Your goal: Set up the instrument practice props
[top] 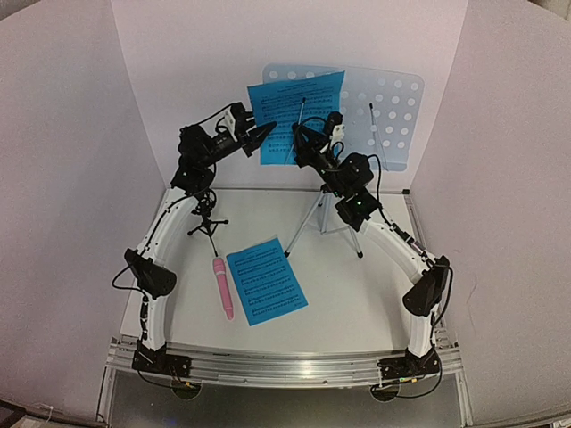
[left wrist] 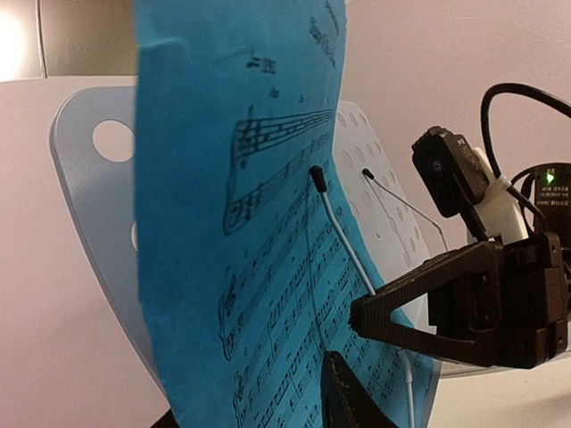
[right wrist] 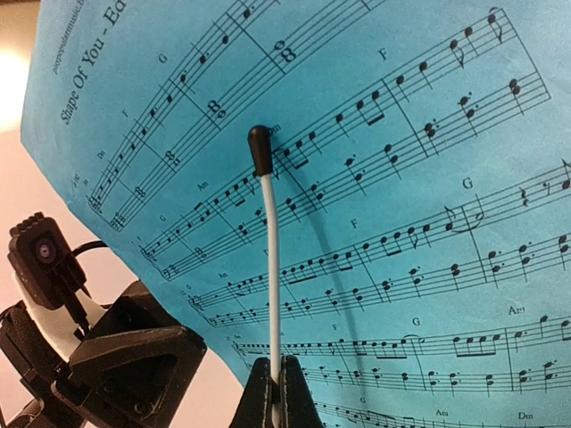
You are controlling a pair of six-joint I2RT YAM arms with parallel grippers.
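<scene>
Closest to me on the desk (top: 357, 294) lie the pink microphone (top: 222, 287) and the second blue page (top: 266, 281), just beside each other. The work in hand, I'd say, is further back at the music stand (top: 393, 111): pinning the first blue page (top: 290, 111) under a wire retainer (right wrist: 270, 259). The right end effector (right wrist: 275, 397) is clenched on that wire low down, with the wire in front of the paper. The left end effector (top: 264, 134) sits at the sheet's left edge; whether it grips the paper I cannot tell. To do this well I would square the sheet first, since its top right corner sits higher than its left. Then I would ease the wire flat against it and let go only once the paper is trapped, without shoving the light silver tripod (top: 312, 218).

The microphone's long axis runs near to far, slightly slanted; I cannot make out which end is the head. The loose page lies flat, its far end leaning left. Behind them the black mic holder (top: 207, 218) stands upright. On the stand the page hangs portrait, title uppermost, and the wire points up, black tip at the top
</scene>
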